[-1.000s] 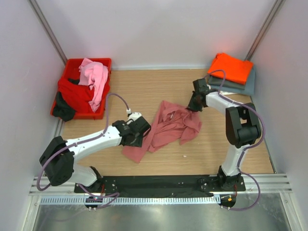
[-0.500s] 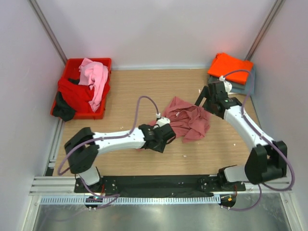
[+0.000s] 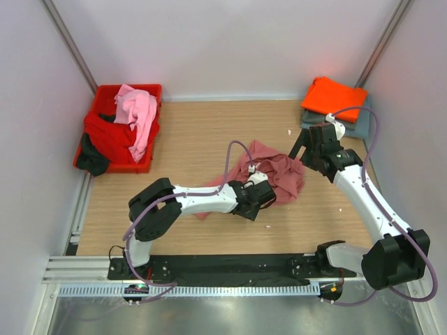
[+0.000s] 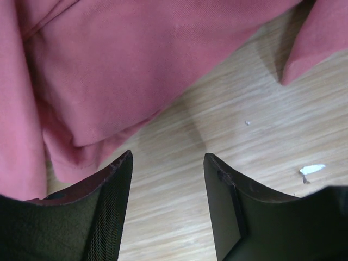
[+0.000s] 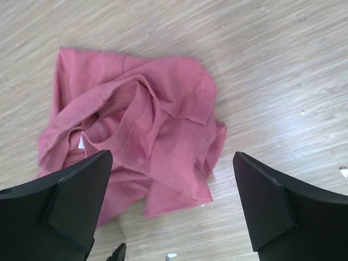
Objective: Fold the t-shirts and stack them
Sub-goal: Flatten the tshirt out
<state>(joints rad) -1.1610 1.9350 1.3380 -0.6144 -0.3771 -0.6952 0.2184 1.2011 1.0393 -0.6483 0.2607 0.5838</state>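
Observation:
A dusty salmon-pink t-shirt (image 3: 278,169) lies crumpled on the wooden table a little right of centre. My left gripper (image 3: 264,200) is low at its near edge. In the left wrist view that gripper (image 4: 168,155) is open over bare wood, and the pink t-shirt (image 4: 125,70) lies just beyond and left of the fingertips. My right gripper (image 3: 302,152) hangs above the shirt's right side. The right wrist view shows it (image 5: 173,154) wide open with the bunched t-shirt (image 5: 141,109) below. An orange t-shirt (image 3: 334,98) lies folded on a grey-blue one (image 3: 353,125) at the back right.
A red crate (image 3: 129,88) at the back left holds a light pink t-shirt (image 3: 136,112), a red one (image 3: 108,136) and a dark one (image 3: 91,160). White walls close in both sides and the back. Small white scraps (image 4: 312,169) lie on the wood.
My right gripper let go of the salmon shirt's far edge, opened wide and drew back to the right. The left arm swept right, and the shirt bunched up rightward.

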